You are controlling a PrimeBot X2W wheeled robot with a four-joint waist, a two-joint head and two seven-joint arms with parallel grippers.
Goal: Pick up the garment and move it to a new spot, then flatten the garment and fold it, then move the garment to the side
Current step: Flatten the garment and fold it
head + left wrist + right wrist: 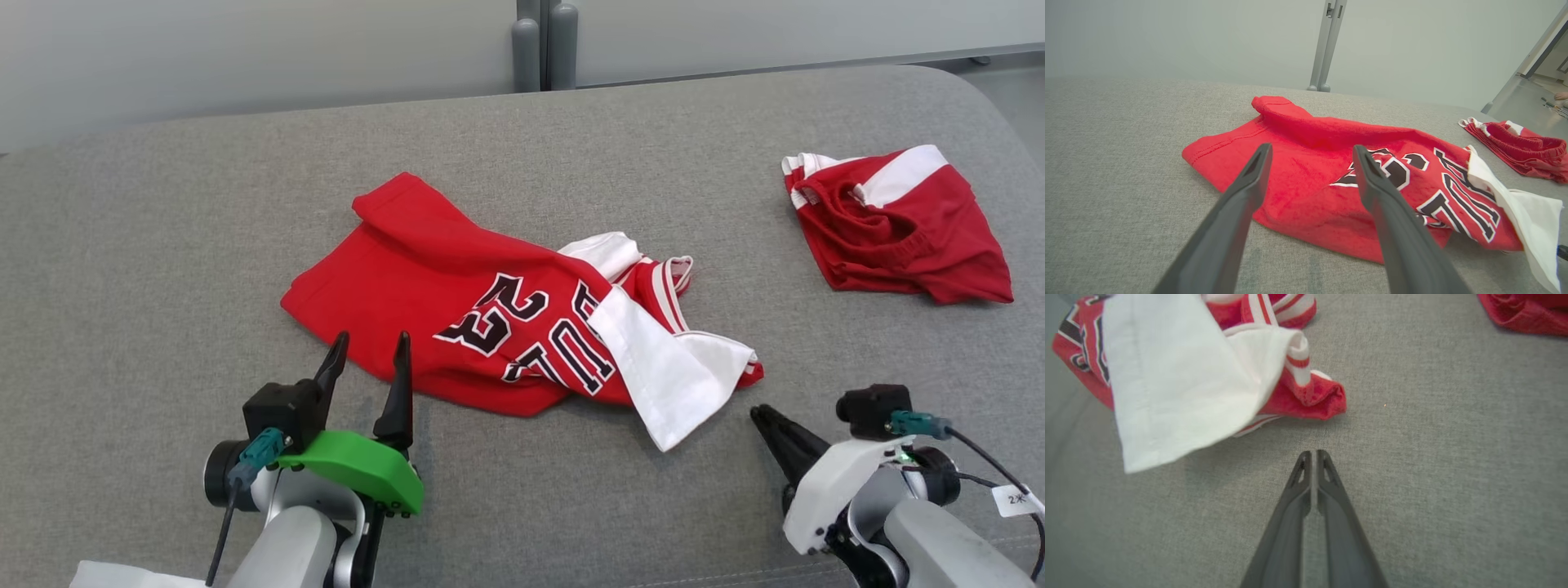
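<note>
Jersey (506, 327), red with black lettering and the number 23, lies crumpled near the middle of a gray cushioned surface (163, 245), one white panel (669, 367) flopped over its near right corner. The robot's left gripper (371, 339) hovers at the jersey's near left edge, its two dark fingers spread wide and pointing at the red hem, seemingly lined up to pinch the cloth. The right gripper (759, 412) sits just beside the white panel, low over the bare surface, fingers pressed together and holding nothing. The right wrist view shows a strip of gray fabric between its tips and the nearest red fold. A second red-and-white garment (898, 229) rests well apart at the far right, likely set there to keep it out of the way. With the jersey bunched and doubled over itself, the job appears to be at its start: nothing lifted, nothing flattened. The two arms flank the jersey's near edge, a stance that would let each take a corner for the lift.
</note>
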